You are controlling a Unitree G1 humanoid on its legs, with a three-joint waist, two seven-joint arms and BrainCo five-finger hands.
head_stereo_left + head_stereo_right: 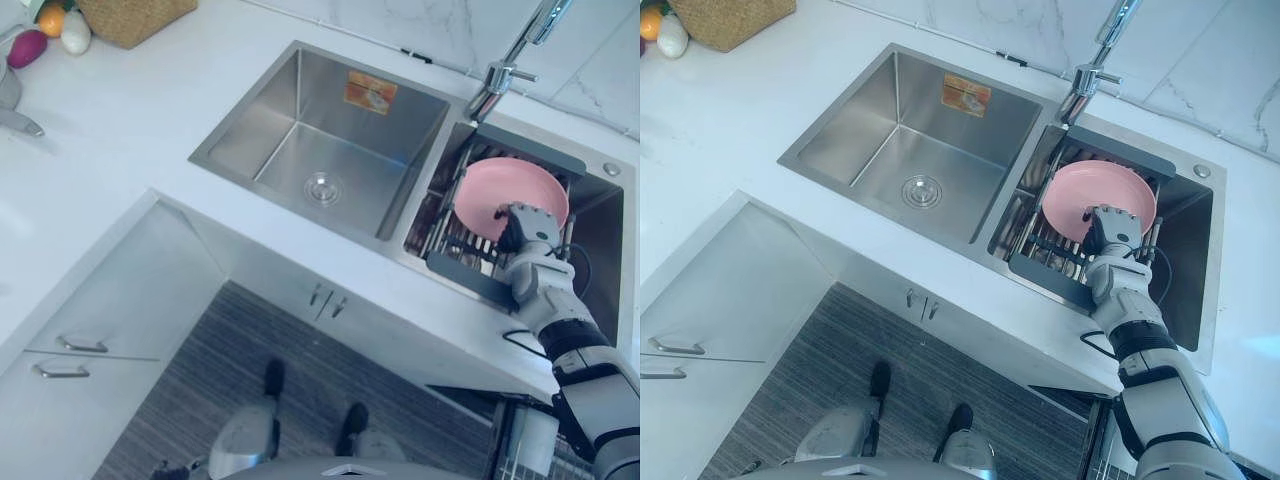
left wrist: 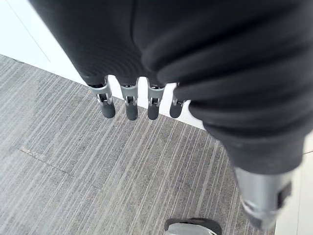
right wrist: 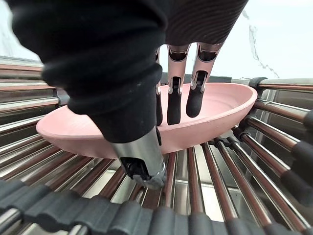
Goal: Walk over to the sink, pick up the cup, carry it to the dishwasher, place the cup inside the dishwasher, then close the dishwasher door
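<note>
Right hand [image 1: 1115, 230], fingers straight inside the shallow pink bowl [image 1: 1090, 195], thumb outside its rim, unclenched; bowl on the steel-bar rack [image 3: 274, 161], at 3 o'clock from the stainless basin [image 1: 890, 130]; left hand [image 2: 127, 105] open above striped floor [image 2: 73, 171].

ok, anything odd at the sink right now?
Yes: the task names a cup, but the right hand reaches its fingers into a pink bowl lying on the drying rack over the right basin. An orange sticker sits on the left basin's back wall.
</note>
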